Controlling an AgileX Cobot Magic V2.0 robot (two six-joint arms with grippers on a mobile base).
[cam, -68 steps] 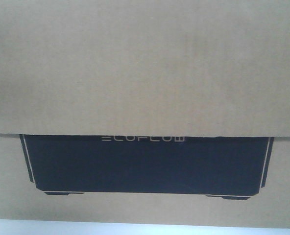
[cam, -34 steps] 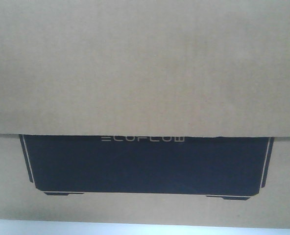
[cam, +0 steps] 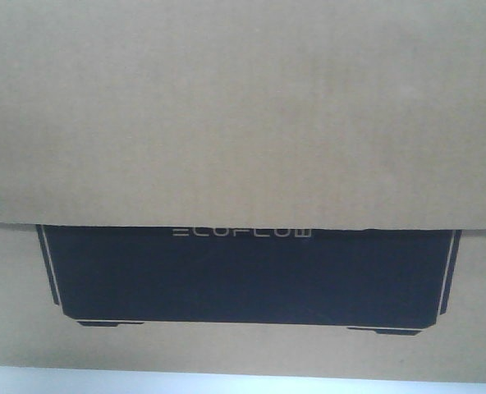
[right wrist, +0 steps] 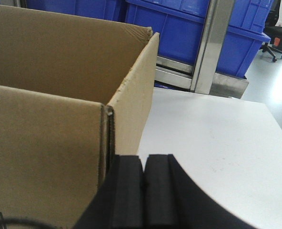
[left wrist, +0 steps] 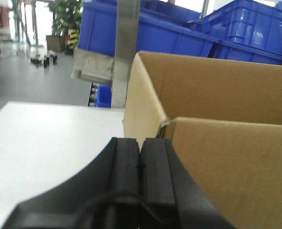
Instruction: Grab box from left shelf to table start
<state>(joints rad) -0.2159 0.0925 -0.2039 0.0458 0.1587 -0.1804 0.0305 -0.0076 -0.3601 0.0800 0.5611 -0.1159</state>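
On my front camera the box (cam: pixel 243 123) fills the view as before, its black panel nudged a touch rightward since a second ago. It sits on the white counter (left wrist: pixel 45 143). My left gripper (left wrist: pixel 140 157) and right gripper (right wrist: pixel 144 176) flank its sides, jaws pressed together, holding nothing.
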